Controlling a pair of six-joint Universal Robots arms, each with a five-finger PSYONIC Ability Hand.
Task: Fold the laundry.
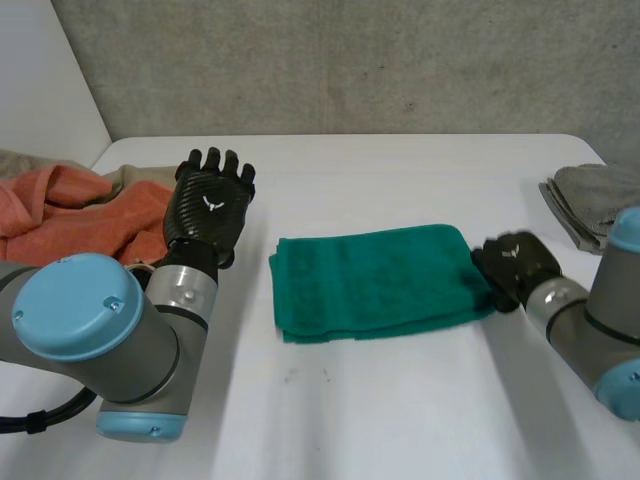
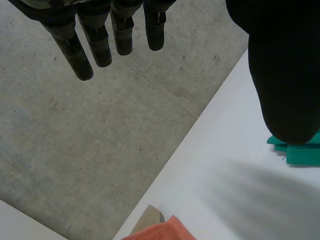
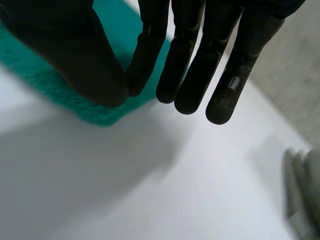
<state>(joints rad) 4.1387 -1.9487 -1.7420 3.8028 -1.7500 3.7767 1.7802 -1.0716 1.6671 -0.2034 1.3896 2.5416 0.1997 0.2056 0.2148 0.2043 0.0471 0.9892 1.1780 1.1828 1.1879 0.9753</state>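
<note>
A green towel (image 1: 375, 280) lies folded flat in the middle of the white table (image 1: 400, 410). My right hand (image 1: 512, 265) rests at the towel's right edge. In the right wrist view the thumb (image 3: 95, 75) meets the first finger over that edge of the green towel (image 3: 95, 114), the other fingers are straight, and I see no cloth caught between them. My left hand (image 1: 210, 205) is held up to the left of the towel, apart from it, with its fingers (image 2: 100, 47) straight and spread. A corner of the green towel (image 2: 300, 152) shows beside the left thumb (image 2: 285, 75).
A crumpled orange cloth (image 1: 70, 215) lies on a beige one (image 1: 130, 178) at the table's far left, just behind my left arm; the orange cloth (image 2: 160, 231) also lies to the left of the left hand. A folded grey cloth (image 1: 590, 200) sits at the right edge.
</note>
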